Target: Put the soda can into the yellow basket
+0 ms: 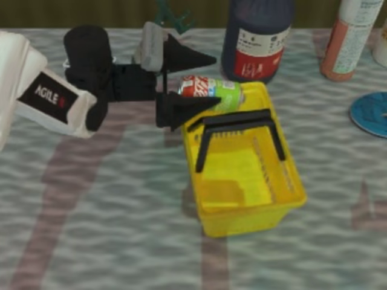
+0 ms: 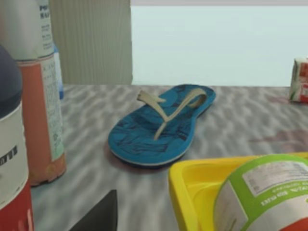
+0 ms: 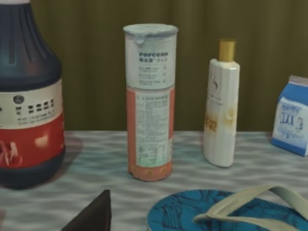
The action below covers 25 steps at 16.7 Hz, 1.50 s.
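the bright yellow slotted plastic basket (image 1: 242, 181) with its black folding handle sits mid-desk. over its far rim, the left end effector (image 1: 208, 81) has its fingers open around the small red, white and lime-green soda can (image 1: 211, 92), lying on its side. beyond stand a big dark-blue bottle (image 1: 257, 36) and a tall orange cylinder (image 1: 351, 39).

Even, soft rendered light, no glare. Faint shadows sit under the yellow basket (image 1: 284, 208) and the blue flip-flop (image 2: 161, 127). Everything is slightly blurred, most of all the near soda can (image 2: 267, 195) in the left wrist view.
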Tool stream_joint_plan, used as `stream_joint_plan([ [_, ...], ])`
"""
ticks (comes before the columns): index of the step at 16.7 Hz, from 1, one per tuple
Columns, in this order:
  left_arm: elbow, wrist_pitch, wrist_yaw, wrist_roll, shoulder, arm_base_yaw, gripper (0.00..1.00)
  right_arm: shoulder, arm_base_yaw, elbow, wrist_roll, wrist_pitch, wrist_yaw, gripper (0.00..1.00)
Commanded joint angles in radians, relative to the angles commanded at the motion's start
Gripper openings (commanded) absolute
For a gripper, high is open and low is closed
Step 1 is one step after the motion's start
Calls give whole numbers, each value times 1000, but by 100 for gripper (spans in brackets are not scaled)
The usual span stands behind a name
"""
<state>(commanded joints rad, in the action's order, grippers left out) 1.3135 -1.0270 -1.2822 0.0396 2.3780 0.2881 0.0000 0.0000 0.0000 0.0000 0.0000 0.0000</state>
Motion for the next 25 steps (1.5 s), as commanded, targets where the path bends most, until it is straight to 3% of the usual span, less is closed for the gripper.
stream_joint_plan([
  [5,-17,21,28,-9,-45,-3,100,56,18,55,-26,-37,-2,100],
  [10,-120,123,167,-53,-273,-45,100,334,96,326,-156,-221,0,100],
  [16,-359,340,437,-110,-755,-127,100,849,243,830,-398,-562,1,100],
  [25,-872,745,898,-125,-1661,-242,100,1679,478,1640,-788,-1111,4,100],
])
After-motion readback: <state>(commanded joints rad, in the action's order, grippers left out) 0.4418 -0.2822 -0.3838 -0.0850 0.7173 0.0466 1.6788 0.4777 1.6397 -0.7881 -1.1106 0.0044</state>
